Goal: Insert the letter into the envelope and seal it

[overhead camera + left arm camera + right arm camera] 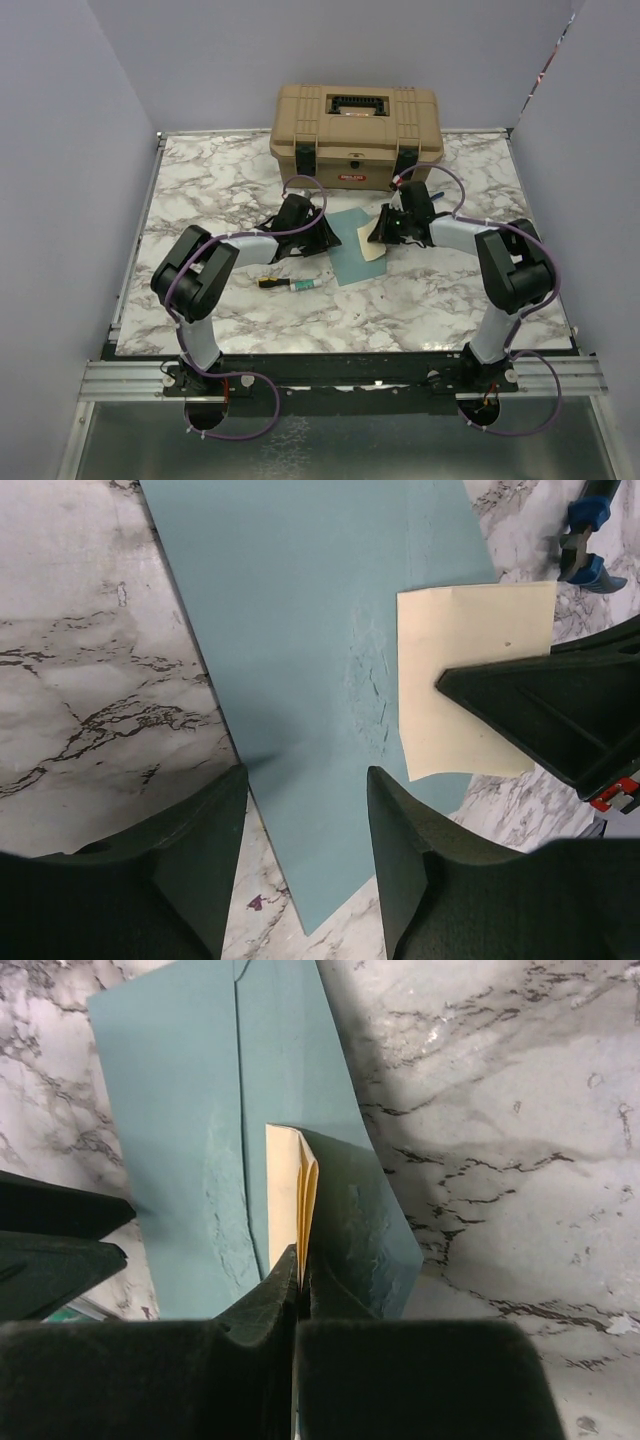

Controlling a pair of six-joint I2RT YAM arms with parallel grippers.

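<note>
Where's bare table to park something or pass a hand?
Free: far-left table beside the toolbox; near strip from the black-and-yellow tool and white tube to the table edge. Crowded: centre, where left gripper and right gripper meet over envelope and letter.

Tan toolbox (357, 135) at the far edge of a white marble table (200, 200) veined in grey, lid down, black handle (357, 103) on top, two black latches and a small red label on the front. Nearer, left of centre, a black-and-yellow handled tool lying flat, a white tube with a green label at its right. Blue-handled tool (585, 540) on the marble, kind unclear. Plain lilac-grey walls (60, 150) on three sides. Metal rail (340, 378) along the near edge
</note>
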